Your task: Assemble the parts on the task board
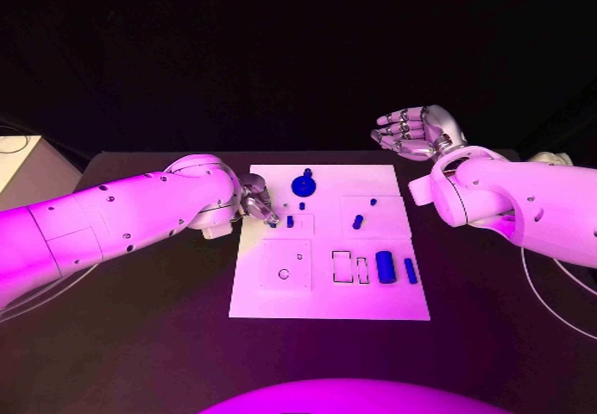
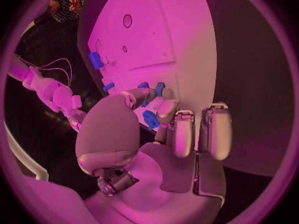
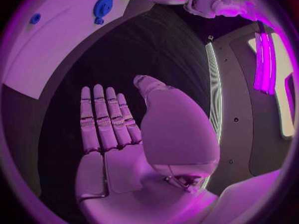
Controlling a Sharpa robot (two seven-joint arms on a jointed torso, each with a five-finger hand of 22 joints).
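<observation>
One small blue part (image 2: 151, 119) is pinched by the left hand (image 1: 255, 200) at the task board's (image 1: 373, 306) left edge; the right hand (image 1: 414, 131) is held open, well apart.

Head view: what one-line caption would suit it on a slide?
Left hand reaches the white task board's edge near small blue parts, while the right hand hovers open beyond the board.

Left hand (image 1: 254, 201) fingers curled low; right hand (image 1: 414, 132) raised, fingers apart.

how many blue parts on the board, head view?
7: round part at the far edge, three small parts, one tilted part, two long parts. The left hand may hide more.
</observation>
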